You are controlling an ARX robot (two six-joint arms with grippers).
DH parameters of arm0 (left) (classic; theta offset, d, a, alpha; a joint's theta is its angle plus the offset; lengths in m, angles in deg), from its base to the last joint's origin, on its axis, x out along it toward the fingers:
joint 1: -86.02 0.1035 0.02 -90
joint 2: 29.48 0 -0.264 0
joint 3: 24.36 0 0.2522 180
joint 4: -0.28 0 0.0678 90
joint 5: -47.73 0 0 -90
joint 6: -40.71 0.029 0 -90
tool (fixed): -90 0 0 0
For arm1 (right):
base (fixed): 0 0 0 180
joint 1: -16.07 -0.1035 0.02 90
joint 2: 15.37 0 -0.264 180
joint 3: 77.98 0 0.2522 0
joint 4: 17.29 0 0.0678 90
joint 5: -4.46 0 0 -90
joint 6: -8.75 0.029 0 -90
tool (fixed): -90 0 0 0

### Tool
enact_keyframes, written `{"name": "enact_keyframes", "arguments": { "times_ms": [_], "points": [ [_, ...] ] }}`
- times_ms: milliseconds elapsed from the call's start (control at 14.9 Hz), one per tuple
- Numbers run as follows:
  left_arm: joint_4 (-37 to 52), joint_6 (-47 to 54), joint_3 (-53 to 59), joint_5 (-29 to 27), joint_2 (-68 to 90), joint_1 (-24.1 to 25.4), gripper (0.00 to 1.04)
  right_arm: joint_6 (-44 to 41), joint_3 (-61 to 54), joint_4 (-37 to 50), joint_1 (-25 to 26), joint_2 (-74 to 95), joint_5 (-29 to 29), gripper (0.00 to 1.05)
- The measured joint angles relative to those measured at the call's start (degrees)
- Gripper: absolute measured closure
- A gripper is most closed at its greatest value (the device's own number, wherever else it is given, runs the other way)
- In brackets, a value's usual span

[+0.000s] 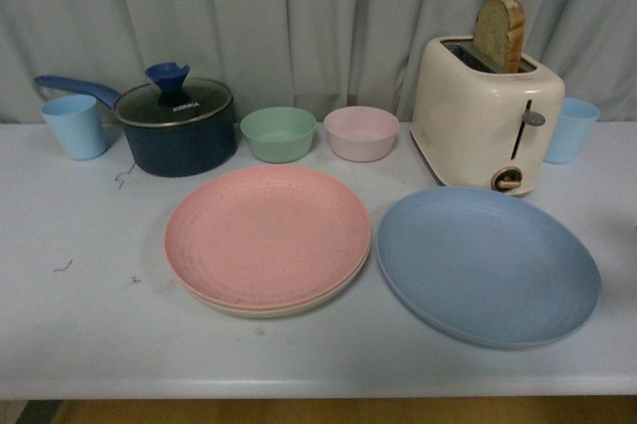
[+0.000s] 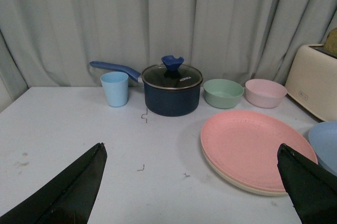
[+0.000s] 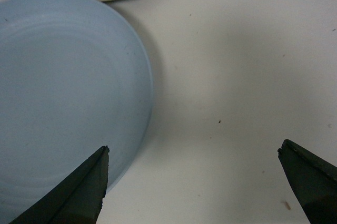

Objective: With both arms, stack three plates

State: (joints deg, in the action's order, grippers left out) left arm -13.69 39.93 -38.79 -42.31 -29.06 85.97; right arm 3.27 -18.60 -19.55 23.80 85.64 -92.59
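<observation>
Overhanging blue plate (image 3: 63, 87) edge: parted right tool (image 3: 193, 149)

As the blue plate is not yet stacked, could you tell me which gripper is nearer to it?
Right. The right gripper hangs open over the rim of the blue plate; the left gripper is open farther off, with the pink plate between.

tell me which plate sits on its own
The blue plate, lying alone in front of the toaster; the pink plate sits on top of the beige plate.
</observation>
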Motion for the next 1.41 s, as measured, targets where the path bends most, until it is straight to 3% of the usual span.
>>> {"name": "enact_keyframes", "arguments": {
  "times_ms": [268, 335, 602, 669, 736, 803, 1138, 1272, 1406],
  "points": [
    [0.0, 0.0, 0.0, 0.0, 0.0, 0.0, 0.07, 1.44, 3.19, 4.68, -1.99, 9.4, 1.07, 0.06],
    [0.0, 0.02, 0.0, 0.0, 0.0, 0.0, 0.07, 6.54, 6.67, 6.08, -3.26, 16.13, 4.35, 0.06],
    [0.0, 0.0, 0.0, 0.0, 0.0, 0.0, 0.07, 12.92, 11.5, 3.98, -4.55, 21.05, 6.21, 0.52],
    [0.02, 0.02, 0.0, 0.0, 0.0, 0.0, 0.07, 13.86, 12.02, 3.8, -5.09, 21.66, 6.58, 0.79],
    [0.02, 0.0, 0.0, 0.0, 0.0, 0.0, 0.07, 14.47, 12.02, 3.74, -5.07, 21.62, 6.58, 0.93],
    [0.02, 0.0, 0.0, 0.0, 0.0, 0.0, 0.07, 16.09, 11.67, 3.85, -4.72, 20.7, 5.81, 1.0],
    [0.02, 0.02, 0.0, 0.0, 0.0, 0.0, 0.07, 17.68, -5.31, 3.93, 0.33, -0.26, 1.09, 1.02],
    [0.02, 0.0, 0.0, 0.0, 0.0, 0.0, 0.07, 18.8, -6.99, 1.36, -1.14, -8.98, -2.25, 1.02],
    [0.0, 0.0, 0.0, 0.0, 0.0, 0.0, 0.07, 23.34, -5.09, 3.87, -7.04, -13.9, -5.18, 1.02]
  ]
}}
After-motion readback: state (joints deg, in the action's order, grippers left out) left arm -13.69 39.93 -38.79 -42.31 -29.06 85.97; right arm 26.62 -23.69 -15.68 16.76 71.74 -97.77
